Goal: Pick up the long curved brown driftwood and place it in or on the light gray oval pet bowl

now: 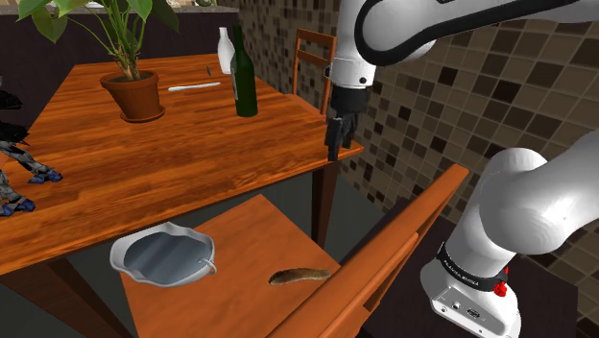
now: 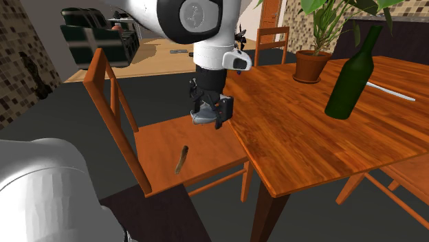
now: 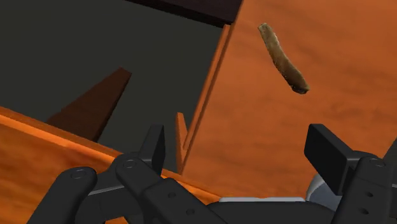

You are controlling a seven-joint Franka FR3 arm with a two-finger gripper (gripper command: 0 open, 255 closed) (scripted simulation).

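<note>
Hovering in the air beside the corner of the wooden table [image 1: 144,163], our gripper [image 1: 336,139] hangs above the wooden chair [image 1: 240,288] that is pushed up to that table. In the wrist view we see both black fingers [image 3: 153,146] spread wide apart, with nothing between them, so the hand is fully open and has hold of nothing.

We find the brown driftwood [image 1: 299,277] lying flat on the chair seat, close to the backrest [image 1: 403,226] and below the gripper, not touched by it. From the wrist camera the driftwood [image 3: 283,58] shows as a curved, slender piece on bare seat, ahead of the fingertips. In the second exterior view it [image 2: 181,159] lies on the seat below the gripper [image 2: 206,115].

We see the light gray pet bowl [image 1: 163,257] on the same seat, toward the shoulder view's left, its inside darker than its rim, with bare seat between it and the driftwood.

On the table stand a potted plant [image 1: 134,91], a dark green bottle [image 1: 245,77] and a white bottle [image 1: 225,50].
</note>
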